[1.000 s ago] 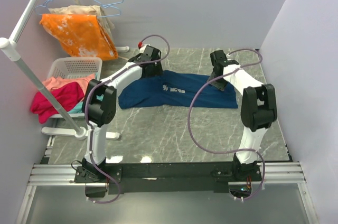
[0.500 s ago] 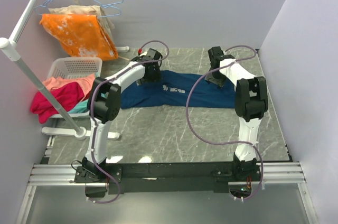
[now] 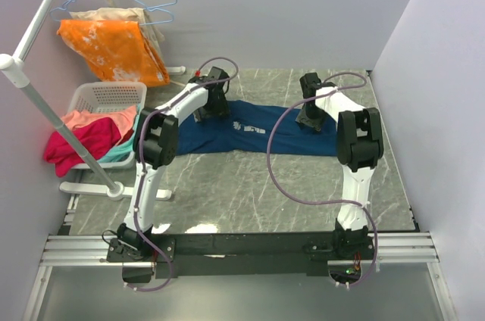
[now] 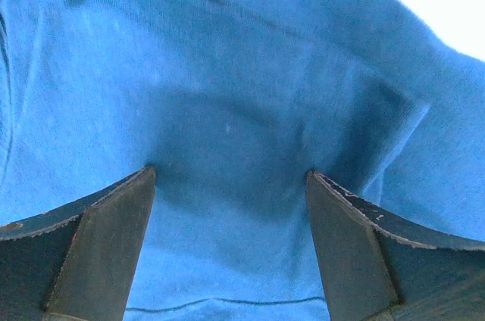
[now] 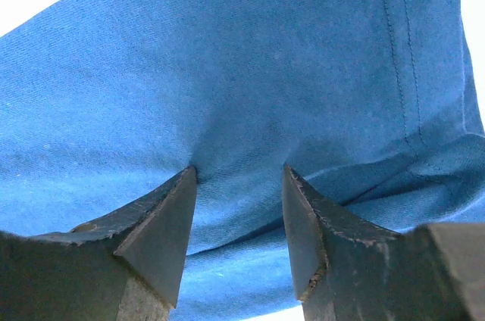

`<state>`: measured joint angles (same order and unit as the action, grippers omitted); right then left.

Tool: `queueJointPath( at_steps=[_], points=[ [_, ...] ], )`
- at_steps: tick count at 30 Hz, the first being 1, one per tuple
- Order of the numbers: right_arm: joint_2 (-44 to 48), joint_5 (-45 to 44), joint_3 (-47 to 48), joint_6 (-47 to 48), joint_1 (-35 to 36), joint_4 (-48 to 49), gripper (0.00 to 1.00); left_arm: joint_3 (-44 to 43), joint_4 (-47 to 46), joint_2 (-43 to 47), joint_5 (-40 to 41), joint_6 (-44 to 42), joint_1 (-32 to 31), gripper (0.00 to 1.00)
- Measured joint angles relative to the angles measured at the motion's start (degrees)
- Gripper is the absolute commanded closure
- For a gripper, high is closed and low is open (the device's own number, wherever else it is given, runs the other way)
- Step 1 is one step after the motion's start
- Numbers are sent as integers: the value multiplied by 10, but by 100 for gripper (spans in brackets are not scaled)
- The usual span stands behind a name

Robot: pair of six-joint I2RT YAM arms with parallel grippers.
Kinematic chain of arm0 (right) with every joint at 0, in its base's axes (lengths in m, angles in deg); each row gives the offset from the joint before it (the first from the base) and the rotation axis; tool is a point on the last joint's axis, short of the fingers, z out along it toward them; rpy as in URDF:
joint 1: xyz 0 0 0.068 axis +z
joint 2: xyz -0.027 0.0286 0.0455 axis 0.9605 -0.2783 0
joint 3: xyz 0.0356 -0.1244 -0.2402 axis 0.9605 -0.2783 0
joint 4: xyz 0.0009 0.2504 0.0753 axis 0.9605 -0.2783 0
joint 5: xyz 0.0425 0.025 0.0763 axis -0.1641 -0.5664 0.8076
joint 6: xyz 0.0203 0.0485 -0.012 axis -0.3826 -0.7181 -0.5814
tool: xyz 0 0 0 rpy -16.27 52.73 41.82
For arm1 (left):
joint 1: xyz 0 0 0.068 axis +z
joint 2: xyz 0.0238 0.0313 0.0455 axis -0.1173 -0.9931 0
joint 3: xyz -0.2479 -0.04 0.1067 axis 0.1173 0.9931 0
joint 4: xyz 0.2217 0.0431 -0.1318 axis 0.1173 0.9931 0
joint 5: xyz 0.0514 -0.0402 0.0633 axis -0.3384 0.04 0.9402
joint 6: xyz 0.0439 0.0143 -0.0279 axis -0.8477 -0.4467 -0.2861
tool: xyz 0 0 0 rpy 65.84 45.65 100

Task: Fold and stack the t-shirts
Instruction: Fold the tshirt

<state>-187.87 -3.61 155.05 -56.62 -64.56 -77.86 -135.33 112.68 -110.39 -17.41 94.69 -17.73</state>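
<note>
One navy blue t-shirt (image 3: 261,138) lies flat across the far half of the table, a pale print (image 3: 250,129) on its upper face. My left gripper (image 3: 211,109) points down on its left part, open. In the left wrist view both fingertips (image 4: 148,173) touch the blue cloth (image 4: 227,71), and the left gripper (image 4: 229,172) holds nothing. My right gripper (image 3: 309,119) points down on the shirt's right part. The right gripper (image 5: 239,169) stands open, narrower, its tips pressed into the cloth (image 5: 227,56), with a soft fold rising between them.
A white laundry basket (image 3: 106,95) with pink and red clothes (image 3: 79,135) stands at the left. An orange garment (image 3: 114,50) hangs on hangers above it. A white rack pole (image 3: 45,105) slants across the left side. Walls close the back and right.
Both arms have lowered over the table and both grippers have come down onto the shirt. The shirt's left end has pulled in slightly.
</note>
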Motion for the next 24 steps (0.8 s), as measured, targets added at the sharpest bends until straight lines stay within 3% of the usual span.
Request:
queueJointPath(
  at_steps=[9, 24],
  points=[
    [50, 13, -76, -8, 4, 3, 45, -89, 13, -52, -13, -7, 15, 13],
    [139, 13, -201, -34, 56, -3, 46, -145, 16, -89, -17, -38, 14, 13]
  ],
)
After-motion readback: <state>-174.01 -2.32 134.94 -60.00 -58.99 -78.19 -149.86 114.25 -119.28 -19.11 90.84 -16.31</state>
